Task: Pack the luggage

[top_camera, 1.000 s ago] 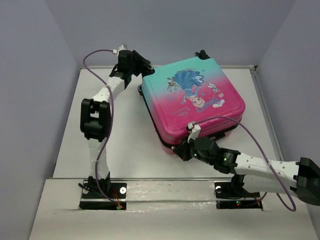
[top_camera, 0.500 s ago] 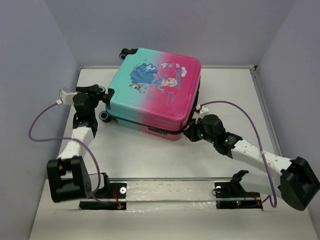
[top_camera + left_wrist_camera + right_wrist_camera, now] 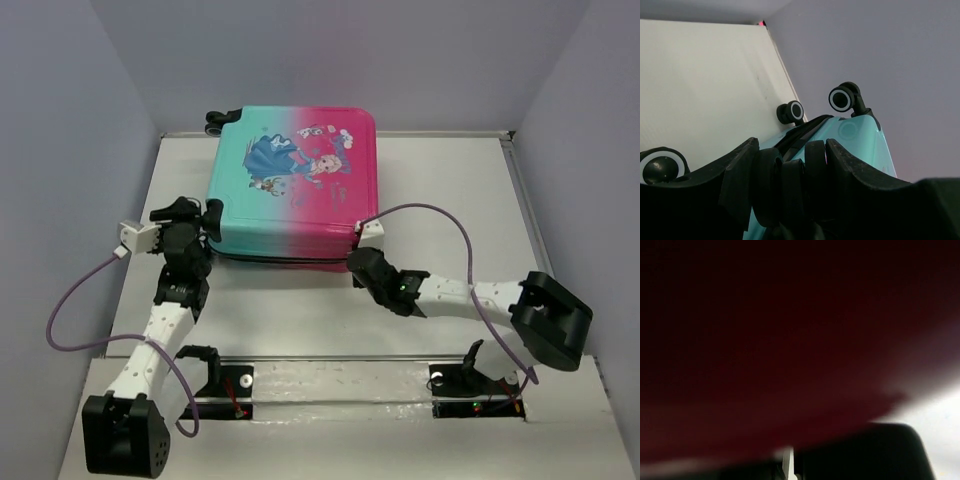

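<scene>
Teal on one half and pink on the other, the luggage lies flat and zipped shut against the far edge of the bench, about midway along it. Its teal half is toward the left edge and its printed lid faces up.

I see my left hand at the near-left corner of the case. In the left wrist view its black fingers sit on either side of one wheel and press against its sides, so I read that hand as clamped on the luggage by that wheel. Three other wheels show beyond it: two toward the far wall and one low on the left.

My right hand lies against the near edge of the pink half, with the arm stretched low across the bench from the right. The right wrist view is only a dark red blur with a black shape at the bottom, so I cannot tell whether those fingers are apart or together.
</scene>
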You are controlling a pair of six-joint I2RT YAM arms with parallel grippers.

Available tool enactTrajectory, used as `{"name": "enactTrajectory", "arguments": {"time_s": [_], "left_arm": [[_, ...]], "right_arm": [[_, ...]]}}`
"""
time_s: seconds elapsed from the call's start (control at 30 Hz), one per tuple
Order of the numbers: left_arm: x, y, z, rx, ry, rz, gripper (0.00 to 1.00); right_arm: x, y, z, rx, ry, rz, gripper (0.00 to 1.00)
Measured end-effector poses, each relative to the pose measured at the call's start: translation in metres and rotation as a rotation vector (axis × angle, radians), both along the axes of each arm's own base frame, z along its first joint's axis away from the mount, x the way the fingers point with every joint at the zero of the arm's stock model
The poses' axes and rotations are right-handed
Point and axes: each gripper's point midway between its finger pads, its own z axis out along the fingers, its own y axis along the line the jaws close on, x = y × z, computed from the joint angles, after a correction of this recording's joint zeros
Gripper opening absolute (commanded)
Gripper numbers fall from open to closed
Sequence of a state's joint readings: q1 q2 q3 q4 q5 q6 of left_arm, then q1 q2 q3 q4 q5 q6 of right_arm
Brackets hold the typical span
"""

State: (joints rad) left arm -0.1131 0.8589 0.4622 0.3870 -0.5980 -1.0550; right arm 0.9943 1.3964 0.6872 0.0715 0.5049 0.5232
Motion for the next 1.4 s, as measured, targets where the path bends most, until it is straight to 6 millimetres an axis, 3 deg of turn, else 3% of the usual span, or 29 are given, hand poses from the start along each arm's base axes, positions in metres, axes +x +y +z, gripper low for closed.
{"name": "enactTrajectory", "arguments": {"time_s": [0.1,0.27,0.37,0.43,0.47,0.5,0.53,0.6,0.67,0.8,0.87,0.97,1.0,1.03,1.07,1.17,1.2,1.23,1.33,1.4], "left_arm": [[-0.01,0.01,0.007,0.027,0.0,0.05,0.06],[-0.017,0.031,0.015,0.048,0.049,0.051,0.06],[-0.011,0.04,0.026,0.035,0.089,0.005,0.06],[-0.006,0.047,0.034,0.028,0.1,-0.016,0.09],[-0.004,0.05,0.037,0.027,0.108,-0.026,0.21],[0.001,0.052,0.037,0.028,0.133,-0.044,0.58],[0.005,0.055,0.034,0.027,0.154,-0.047,0.75],[0.011,0.061,0.021,0.023,0.208,-0.063,0.98],[0.013,0.067,-0.006,0.02,0.294,-0.083,0.99],[-0.002,0.075,-0.033,0.0,0.356,-0.081,0.99],[-0.015,0.078,-0.026,0.022,0.35,-0.056,0.99],[-0.032,0.077,0.013,0.083,0.262,-0.02,0.99],[-0.037,0.074,0.033,0.107,0.225,-0.015,0.98],[-0.04,0.066,0.065,0.147,0.161,-0.027,0.93],[-0.041,0.06,0.087,0.174,0.115,-0.039,0.84],[-0.052,0.029,0.159,0.276,-0.039,-0.118,0.09],[-0.062,0.008,0.186,0.309,-0.121,-0.183,0.06],[-0.07,-0.012,0.197,0.339,-0.168,-0.262,0.06],[-0.091,-0.045,0.186,0.363,-0.225,-0.403,0.06],[-0.097,-0.058,0.148,0.352,-0.19,-0.473,0.06]], "right_arm": [[0.005,0.006,-0.001,-0.104,-0.037,-0.004,0.07],[-0.009,0.021,0.001,-0.11,-0.038,0.076,0.07],[-0.017,0.025,0.02,0.005,0.005,0.182,0.07],[-0.022,0.017,0.039,0.066,0.016,0.224,0.07],[-0.025,0.016,0.052,0.098,0.008,0.246,0.07],[-0.027,0.016,0.061,0.12,-0.003,0.261,0.07],[-0.028,0.015,0.069,0.139,-0.018,0.271,0.07],[-0.03,0.018,0.079,0.169,-0.032,0.293,0.07],[-0.033,0.024,0.084,0.197,-0.035,0.32,0.07],[-0.038,0.033,0.09,0.238,-0.034,0.361,0.07],[-0.041,0.036,0.089,0.257,-0.031,0.377,0.07],[-0.046,0.033,0.081,0.259,-0.015,0.388,0.07],[-0.048,0.031,0.078,0.254,-0.008,0.386,0.07],[-0.049,0.029,0.076,0.253,-0.004,0.384,0.09],[-0.051,0.026,0.075,0.25,-0.002,0.381,0.12],[-0.052,0.022,0.083,0.264,-0.015,0.373,0.28],[-0.052,0.021,0.086,0.27,-0.021,0.37,0.33],[-0.051,0.02,0.086,0.273,-0.027,0.363,0.39],[-0.049,0.018,0.075,0.255,-0.019,0.347,0.48],[-0.048,0.015,0.056,0.222,0.008,0.334,0.5]]}}
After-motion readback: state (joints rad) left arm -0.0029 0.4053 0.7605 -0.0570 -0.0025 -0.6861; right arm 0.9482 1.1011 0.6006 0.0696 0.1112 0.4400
